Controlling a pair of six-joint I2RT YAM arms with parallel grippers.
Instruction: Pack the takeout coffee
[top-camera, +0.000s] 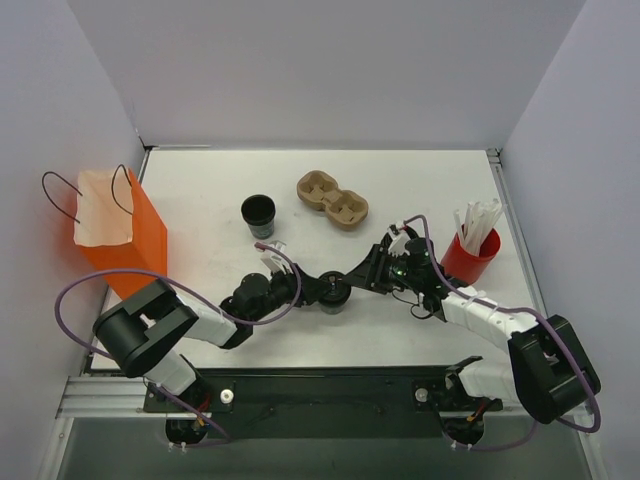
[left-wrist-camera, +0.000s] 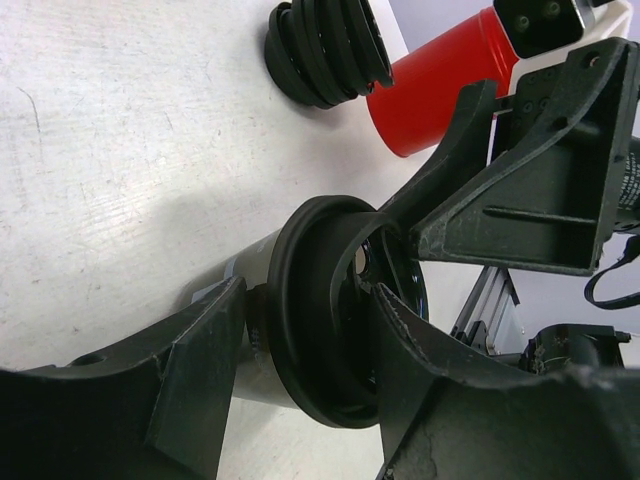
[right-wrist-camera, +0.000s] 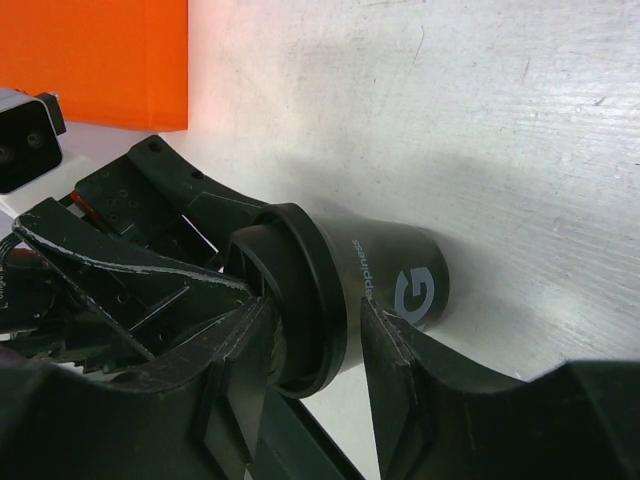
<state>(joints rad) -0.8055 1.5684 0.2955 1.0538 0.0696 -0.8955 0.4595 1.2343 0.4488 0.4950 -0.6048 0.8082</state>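
The takeout coffee (top-camera: 335, 292), a small black cup with a black lid, stands upright near the middle of the table's front, between both grippers. My left gripper (top-camera: 323, 290) reaches it from the left. In the left wrist view the left gripper (left-wrist-camera: 312, 292) has one finger against the cup wall and the other across the lid (left-wrist-camera: 320, 340), shut on it. From the right, my right gripper (top-camera: 358, 277) comes in. In the right wrist view the right gripper (right-wrist-camera: 310, 305) straddles the lid rim above the cup wall (right-wrist-camera: 400, 275); contact is unclear.
An orange bag (top-camera: 120, 235) stands open at the left. A lidless black cup (top-camera: 258, 213) and a cardboard cup carrier (top-camera: 332, 199) sit further back. A red cup (top-camera: 470, 260) of white sticks stands at the right, with a stack of black lids (left-wrist-camera: 325, 50) beside it.
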